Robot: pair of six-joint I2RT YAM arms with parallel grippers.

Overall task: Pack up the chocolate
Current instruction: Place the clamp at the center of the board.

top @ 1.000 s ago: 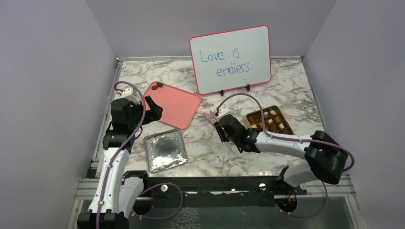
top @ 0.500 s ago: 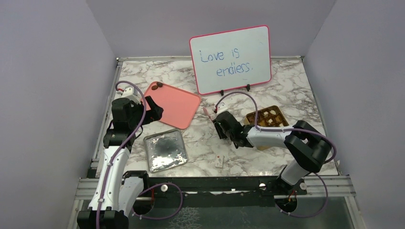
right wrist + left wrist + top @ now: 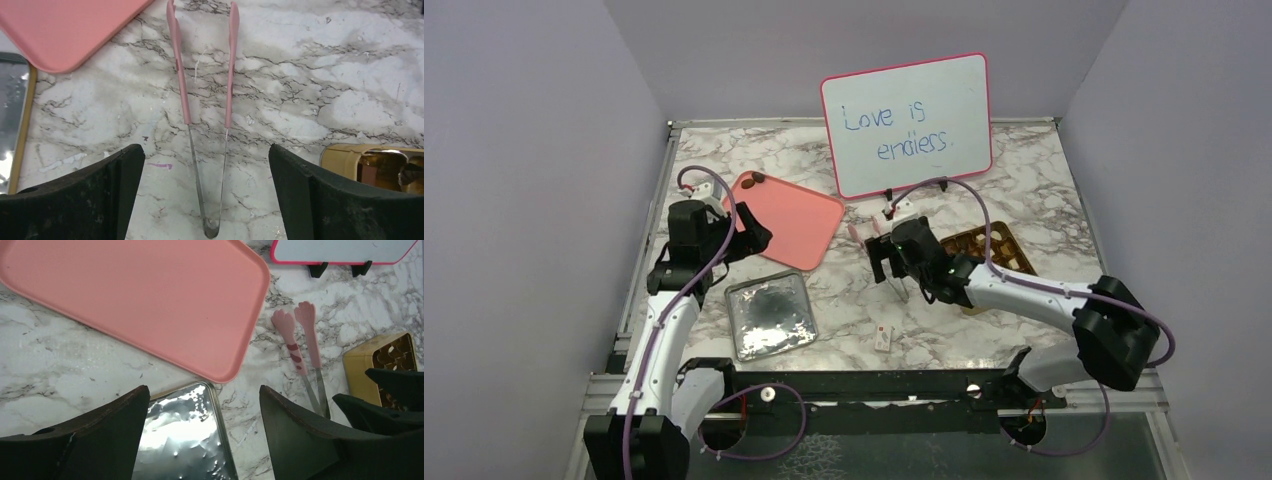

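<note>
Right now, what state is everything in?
left gripper, open, empty.
right gripper, open, astride the tongs.
tongs, flat on the marble, arms apart, ungripped.
gold box, open.
silver lid, off the box, flat.
pink tray, flat, two chocolates at its far corner.
whiteboard, upright.

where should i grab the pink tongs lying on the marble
Take the tongs across both arms where the pink sleeves meet the bare metal, coming straight down. They lie flat, arms side by side, joined end toward the right tool, whose open jaws straddle them.
</note>
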